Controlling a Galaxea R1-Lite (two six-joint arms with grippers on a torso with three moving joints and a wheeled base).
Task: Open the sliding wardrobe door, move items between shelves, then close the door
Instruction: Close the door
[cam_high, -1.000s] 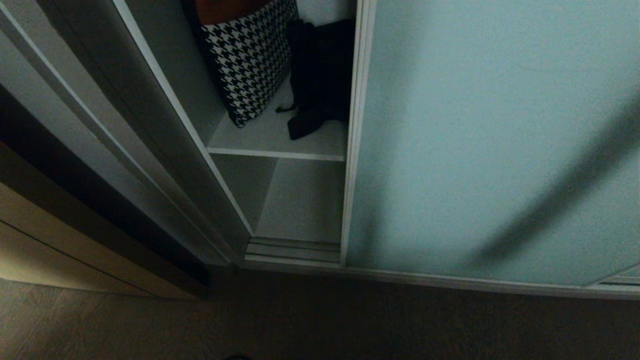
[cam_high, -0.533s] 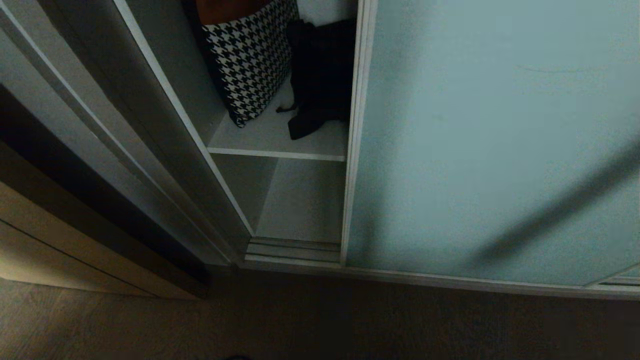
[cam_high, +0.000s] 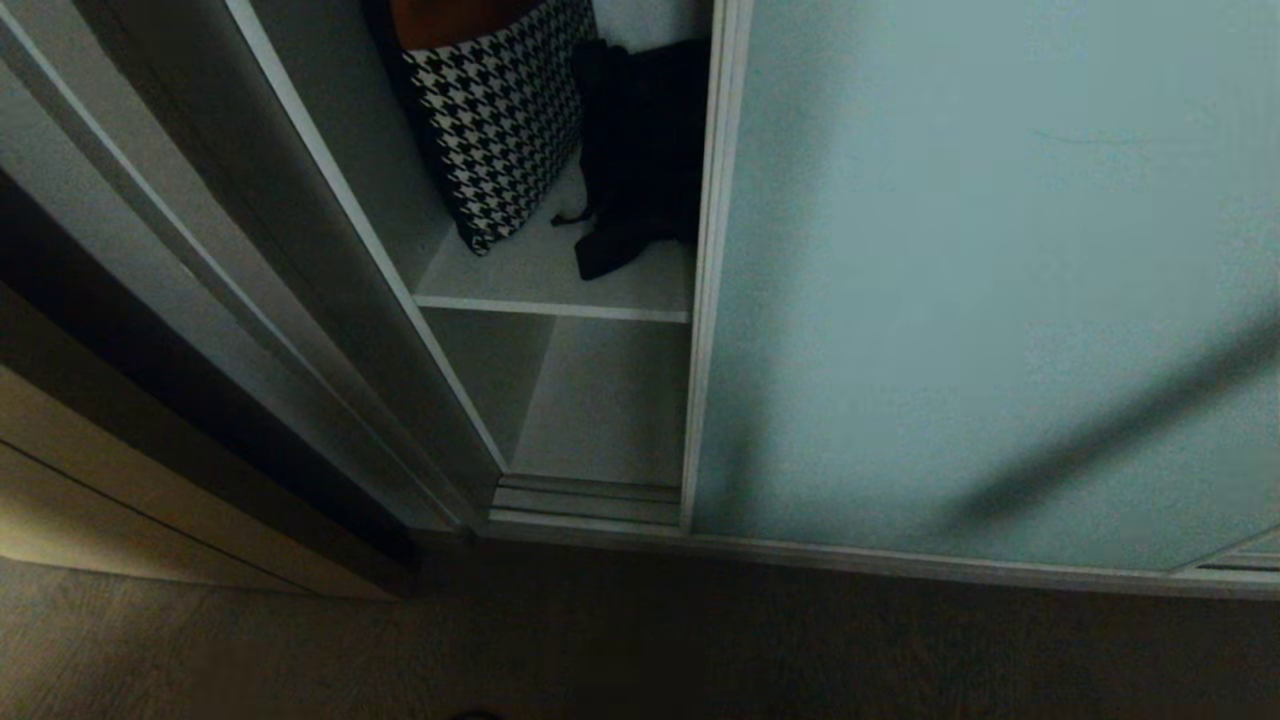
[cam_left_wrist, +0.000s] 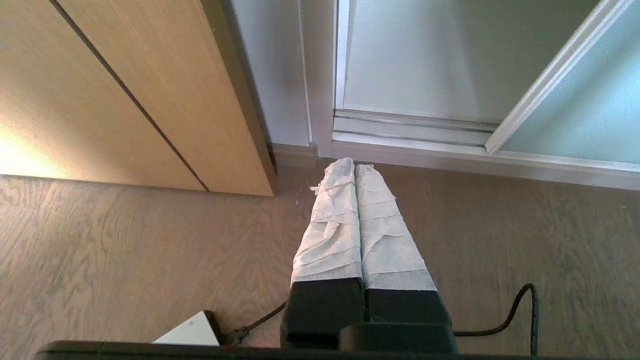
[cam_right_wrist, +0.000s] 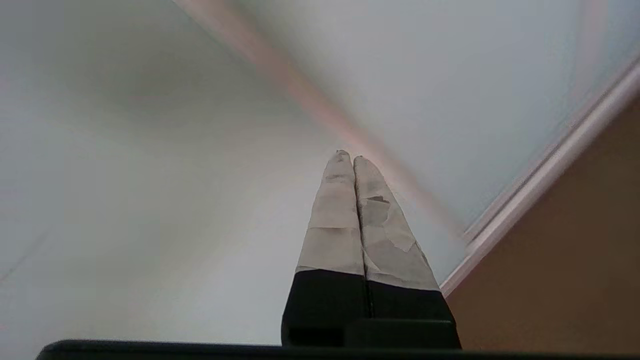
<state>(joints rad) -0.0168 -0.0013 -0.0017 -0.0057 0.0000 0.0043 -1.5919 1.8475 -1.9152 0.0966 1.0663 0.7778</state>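
frosted teal door (cam_high: 980, 300) — soft black bundle (cam_high: 640, 150)

The head view looks steeply down from high at the frosted pale teal glass sliding door (cam_high: 980, 300) and the wood-grain floor (cam_high: 600, 650). The left wrist view, low and forward-facing, shares that door's silver bottom track (cam_left_wrist: 410, 125). The right wrist view faces the glass closely.

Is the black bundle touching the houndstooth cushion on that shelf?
Touching. In the head view the black bundle presses against the houndstooth cushion along its side, with no strip of shelf showing between them higher up.
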